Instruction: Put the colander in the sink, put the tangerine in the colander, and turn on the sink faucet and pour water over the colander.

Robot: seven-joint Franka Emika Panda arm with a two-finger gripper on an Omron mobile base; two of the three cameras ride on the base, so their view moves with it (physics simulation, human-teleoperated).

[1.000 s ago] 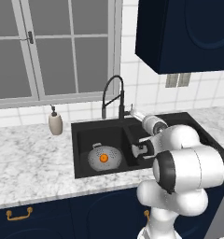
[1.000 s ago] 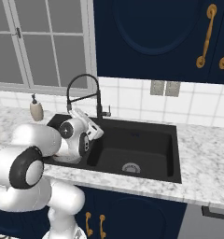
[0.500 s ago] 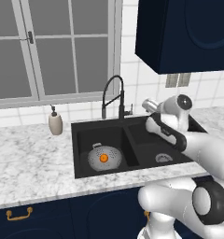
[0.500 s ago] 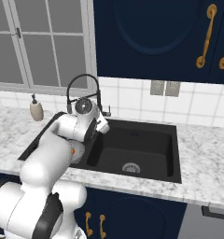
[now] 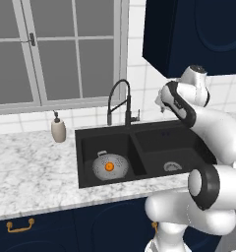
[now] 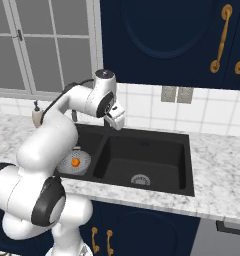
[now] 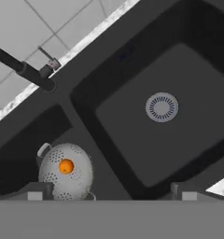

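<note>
Counting, you get one colander (image 5: 109, 166), one tangerine (image 5: 109, 167) inside, two sink (image 5: 154, 133) basins; your pincer (image 6: 115, 118), tips apart, has risen higher than before.

Even, flat rendered light fills both base views, with no glare and no hard cast shadows. The sink (image 5: 139, 147) basins read very dark, detail lost along their walls. The hand view is softer and slightly blurred; the tangerine (image 7: 66, 166) stays bright. No edge distortion shows.
</note>
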